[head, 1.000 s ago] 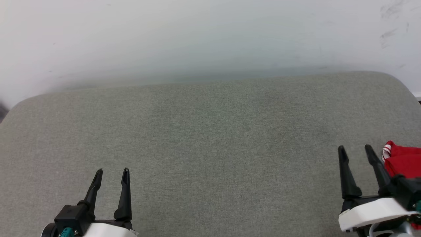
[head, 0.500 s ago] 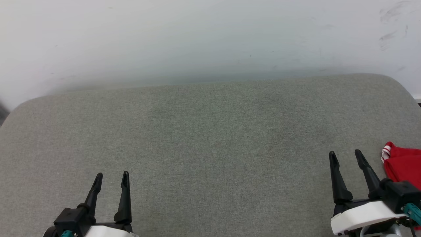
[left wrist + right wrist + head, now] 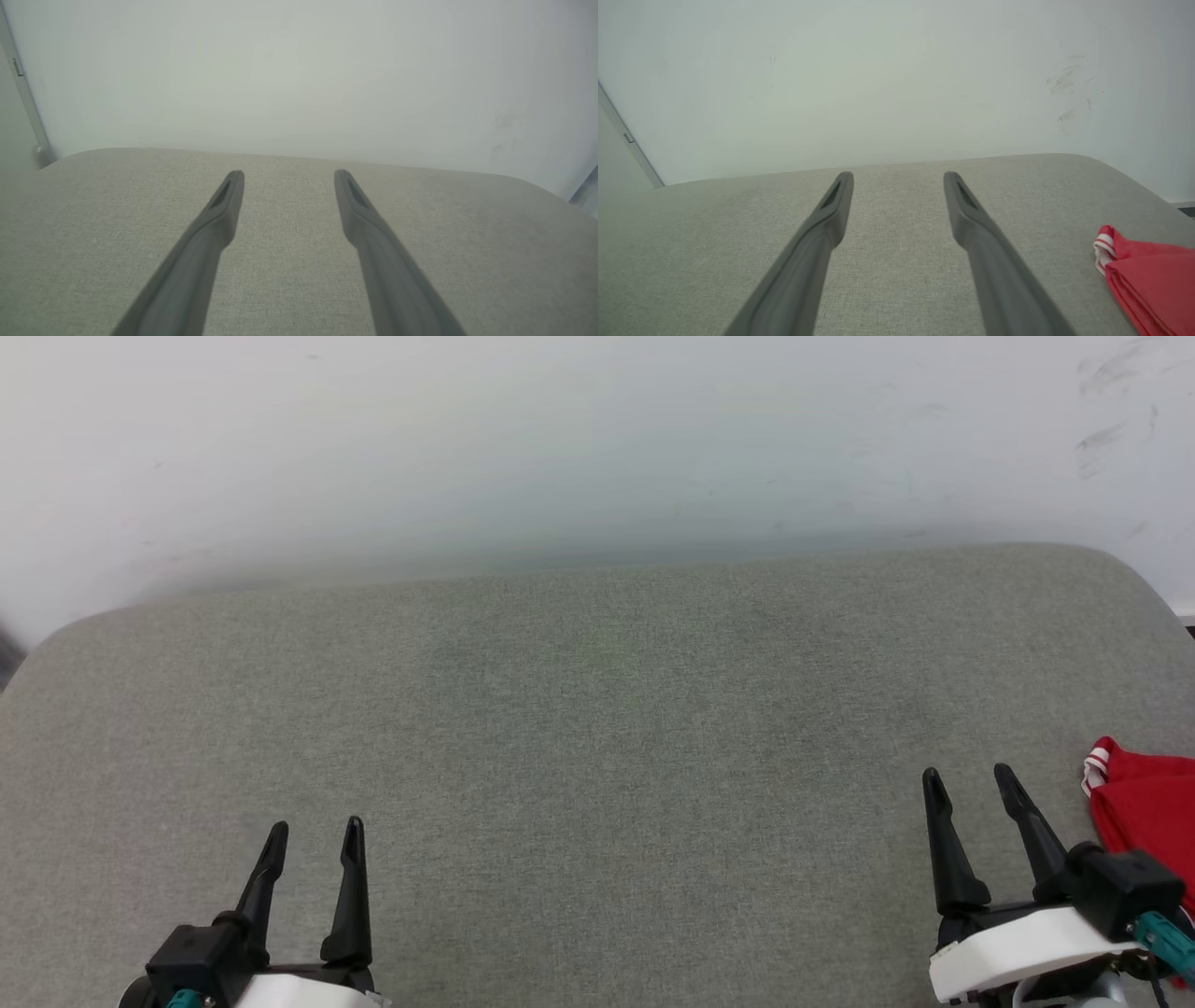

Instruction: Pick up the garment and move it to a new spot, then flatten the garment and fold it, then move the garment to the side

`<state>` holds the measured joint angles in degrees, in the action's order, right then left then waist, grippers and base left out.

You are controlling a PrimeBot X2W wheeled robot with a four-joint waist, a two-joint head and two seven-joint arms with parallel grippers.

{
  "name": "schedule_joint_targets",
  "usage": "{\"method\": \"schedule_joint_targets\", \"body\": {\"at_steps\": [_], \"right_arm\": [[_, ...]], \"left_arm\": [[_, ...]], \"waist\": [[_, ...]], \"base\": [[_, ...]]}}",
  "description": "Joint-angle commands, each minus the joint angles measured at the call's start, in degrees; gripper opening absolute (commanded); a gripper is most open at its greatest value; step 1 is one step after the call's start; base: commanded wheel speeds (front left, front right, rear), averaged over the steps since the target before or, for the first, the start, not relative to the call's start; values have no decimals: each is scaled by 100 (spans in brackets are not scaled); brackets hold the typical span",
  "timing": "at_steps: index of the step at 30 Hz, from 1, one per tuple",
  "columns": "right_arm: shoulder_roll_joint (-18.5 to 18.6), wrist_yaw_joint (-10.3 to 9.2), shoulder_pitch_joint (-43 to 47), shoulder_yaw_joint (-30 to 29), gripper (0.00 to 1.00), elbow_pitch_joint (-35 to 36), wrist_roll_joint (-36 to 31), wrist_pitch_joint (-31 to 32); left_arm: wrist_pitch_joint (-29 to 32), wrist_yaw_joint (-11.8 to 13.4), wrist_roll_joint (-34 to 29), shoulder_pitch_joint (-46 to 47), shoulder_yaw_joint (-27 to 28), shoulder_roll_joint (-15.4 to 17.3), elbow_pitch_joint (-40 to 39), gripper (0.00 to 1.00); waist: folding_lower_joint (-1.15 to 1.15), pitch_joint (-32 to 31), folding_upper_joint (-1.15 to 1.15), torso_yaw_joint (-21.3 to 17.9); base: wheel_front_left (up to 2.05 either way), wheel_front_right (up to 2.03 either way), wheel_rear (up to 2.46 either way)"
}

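Observation:
The garment [image 3: 1144, 817], red with a red-and-white striped trim at its corner, lies folded at the right edge of the grey cushioned surface [image 3: 597, 709]; most of it is cut off by the frame. It also shows as the garment [image 3: 1148, 275] at the lower right of the right wrist view. My right gripper [image 3: 966, 777] stands open just left of it, apart from the cloth, with nothing between its fingers. My left gripper [image 3: 315, 828] is open and empty at the lower left, far from the garment.
A pale wall [image 3: 597, 448] rises right behind the cushion's far edge, with scuff marks at its upper right. The cushion's corners are rounded at the far left and far right. Grey fabric stretches bare between the two grippers.
My right gripper has drawn back toward me and a little left, away from the garment. The left gripper has slipped slightly lower. The garment has stayed in place.

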<state>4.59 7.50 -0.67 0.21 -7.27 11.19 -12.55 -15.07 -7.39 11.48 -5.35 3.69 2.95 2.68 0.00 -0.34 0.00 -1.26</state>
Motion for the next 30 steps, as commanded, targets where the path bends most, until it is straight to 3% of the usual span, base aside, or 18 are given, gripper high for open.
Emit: {"method": "schedule_joint_targets", "body": {"at_steps": [1, 2, 6, 30], "right_arm": [[37, -3, -76, 17, 100, -17, 28, -37], [6, 0, -1, 21, 0, -13, 7, -7], [-15, 0, 116, 31, 0, -191, 74, 21], [-63, 0, -108, -186, 0, -328, 2511, 595]], "left_arm": [[-11, -6, -14, -22, 14, -8, -73, 100], [0, -1, -15, 1, 16, 0, -68, 0], [13, 0, 59, -55, -2, -16, 111, 0], [586, -3, 2575, 335, -12, 66, 433, 0]], "waist": [[0, 2, 0, 6], [0, 3, 0, 6], [0, 4, 0, 8], [0, 13, 0, 30]], "base": [[0, 0, 0], [0, 0, 0], [0, 0, 0], [0, 0, 0]]}}
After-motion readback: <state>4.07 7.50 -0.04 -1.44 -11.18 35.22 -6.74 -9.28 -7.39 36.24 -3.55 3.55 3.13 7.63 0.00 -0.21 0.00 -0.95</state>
